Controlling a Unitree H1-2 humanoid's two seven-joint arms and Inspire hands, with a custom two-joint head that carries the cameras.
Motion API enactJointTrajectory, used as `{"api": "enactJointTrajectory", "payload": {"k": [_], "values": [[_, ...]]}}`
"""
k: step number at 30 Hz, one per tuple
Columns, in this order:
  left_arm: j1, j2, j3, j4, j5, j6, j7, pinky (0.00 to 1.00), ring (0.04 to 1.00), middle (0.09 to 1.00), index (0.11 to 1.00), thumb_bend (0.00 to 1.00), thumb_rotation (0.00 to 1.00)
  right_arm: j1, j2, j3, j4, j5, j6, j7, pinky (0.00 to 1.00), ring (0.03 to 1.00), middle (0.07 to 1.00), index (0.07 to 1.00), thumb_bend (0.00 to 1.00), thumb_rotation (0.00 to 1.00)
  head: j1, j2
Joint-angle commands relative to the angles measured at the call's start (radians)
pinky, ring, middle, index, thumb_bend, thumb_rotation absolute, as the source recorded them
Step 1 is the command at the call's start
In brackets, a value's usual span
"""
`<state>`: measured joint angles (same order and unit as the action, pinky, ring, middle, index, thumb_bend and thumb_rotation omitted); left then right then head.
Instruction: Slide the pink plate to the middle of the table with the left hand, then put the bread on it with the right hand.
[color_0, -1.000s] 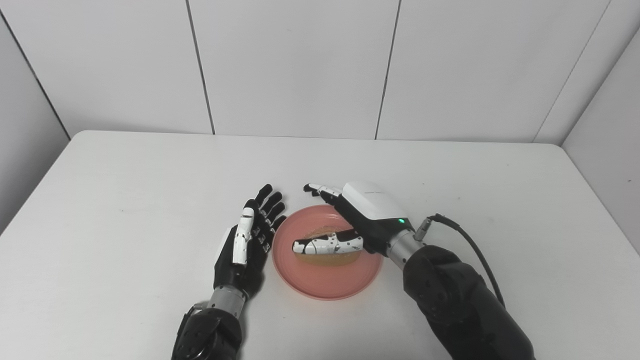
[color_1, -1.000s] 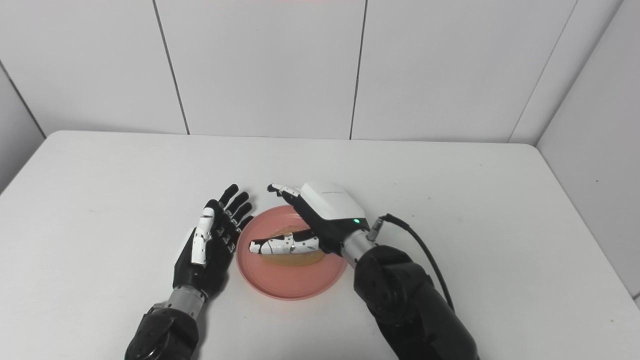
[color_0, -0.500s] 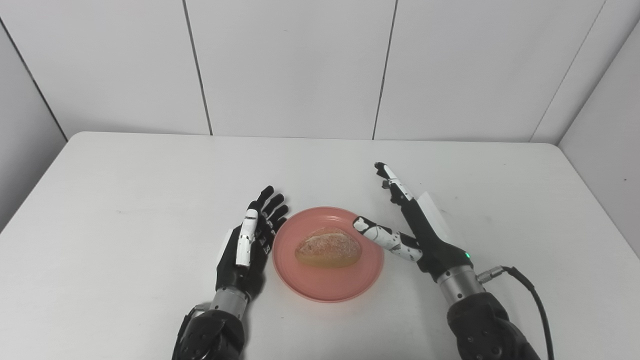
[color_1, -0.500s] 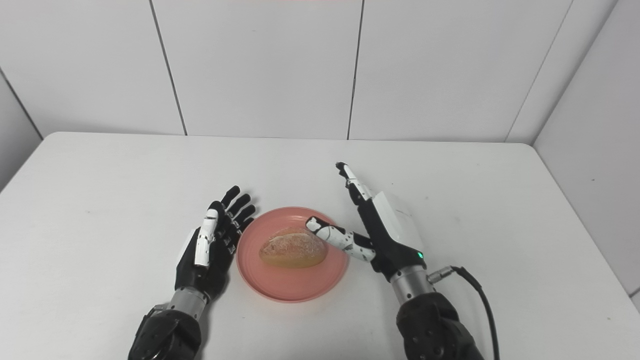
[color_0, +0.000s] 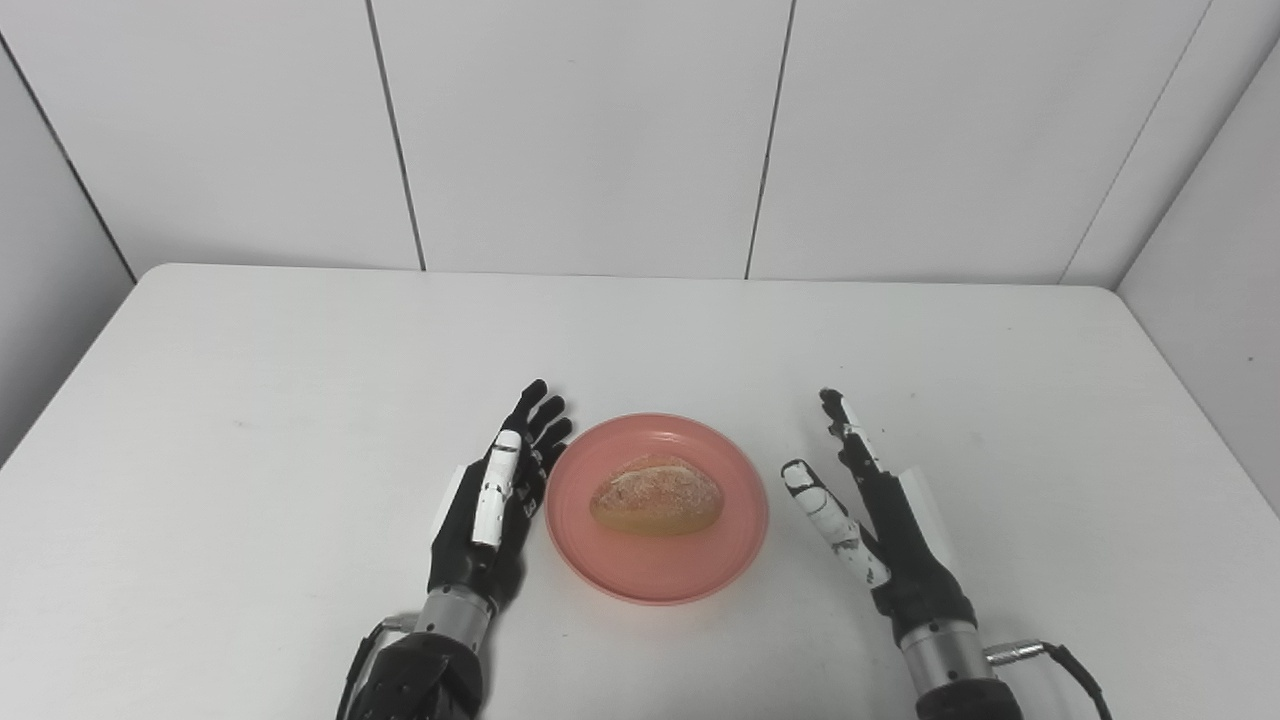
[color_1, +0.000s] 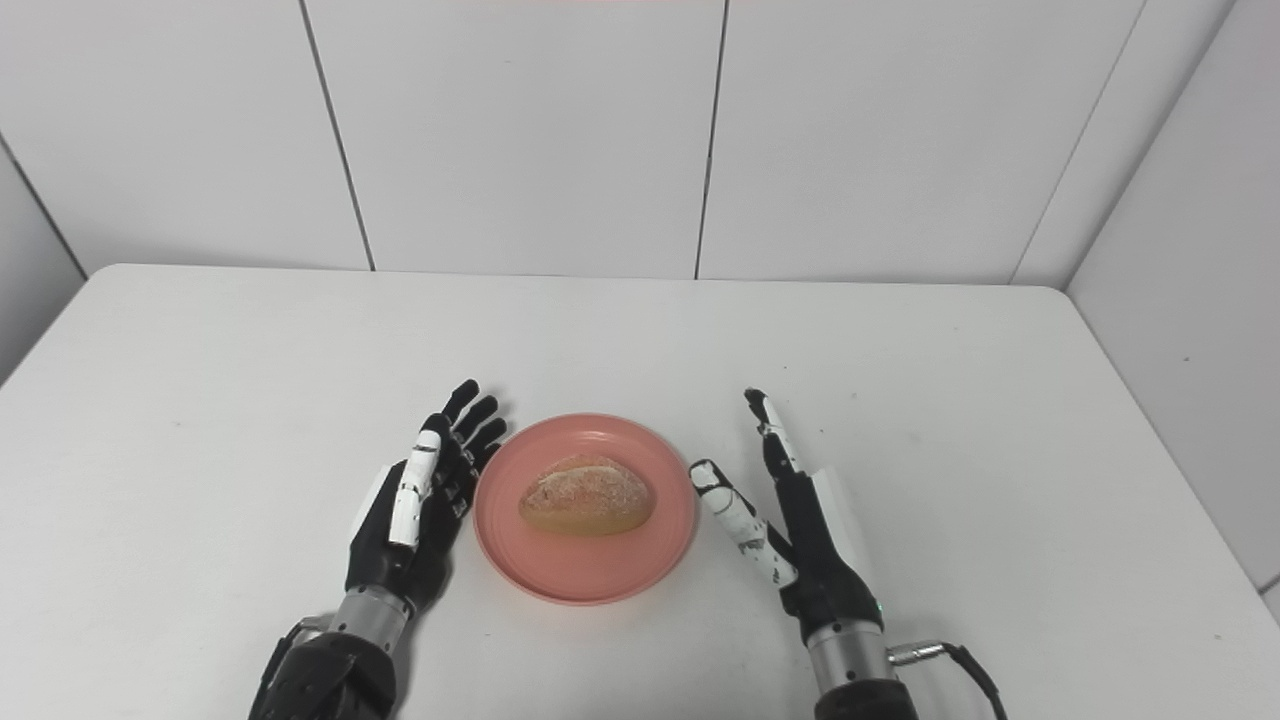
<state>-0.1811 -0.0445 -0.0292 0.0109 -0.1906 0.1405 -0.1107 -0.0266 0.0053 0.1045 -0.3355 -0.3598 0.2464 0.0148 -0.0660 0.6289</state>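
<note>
no readable txt, no labels, brands or nos. on anything in either view

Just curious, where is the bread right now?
The bread lies on the pink plate between the open left hand and right hand.

Pink plate (color_0: 655, 575): round, shallow, flat on the white table (color_0: 250, 400), near its front-centre. Bread (color_0: 656, 494): one oval, golden-brown crusty roll, lying at the plate's centre, long axis sideways.
</note>
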Motion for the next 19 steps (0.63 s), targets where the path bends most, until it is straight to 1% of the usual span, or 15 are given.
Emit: {"api": "enactJointTrajectory", "payload": {"k": [1,3,5,13,19], "values": [[0.023,0.007,-0.002,0.0,0.012,0.006,-0.001,0.97,0.944,0.958,0.944,0.47,1.0,-0.004,0.014,-0.01,-0.021,0.037,-0.069,-0.024,0.92,0.964,0.972,0.965,0.47,1.0,0.002,0.0],[0.026,0.011,-0.003,-0.001,0.013,0.003,-0.002,0.97,0.946,0.96,0.948,0.47,1.0,-0.001,0.018,-0.011,0.0,0.057,-0.094,-0.032,0.91,0.956,0.969,0.96,0.42,1.0,0.003,-0.002],[0.029,0.013,-0.003,-0.002,0.015,0.003,-0.002,0.98,0.947,0.961,0.95,0.47,1.0,0.001,0.018,-0.011,0.023,0.071,-0.117,-0.036,0.9,0.952,0.966,0.958,0.39,1.0,0.006,-0.004],[0.037,0.019,-0.002,0.007,0.018,-0.018,-0.003,0.97,0.951,0.963,0.95,0.44,1.0,0.012,0.033,-0.015,0.099,0.145,-0.182,-0.046,0.91,0.96,0.978,0.965,0.36,1.0,0.004,-0.01],[0.036,0.018,0.001,0.019,0.02,-0.033,-0.009,0.97,0.951,0.965,0.954,0.44,1.0,0.013,0.033,-0.014,0.123,0.177,-0.207,-0.045,0.93,0.962,0.977,0.965,0.34,1.0,0.012,-0.015]]}}
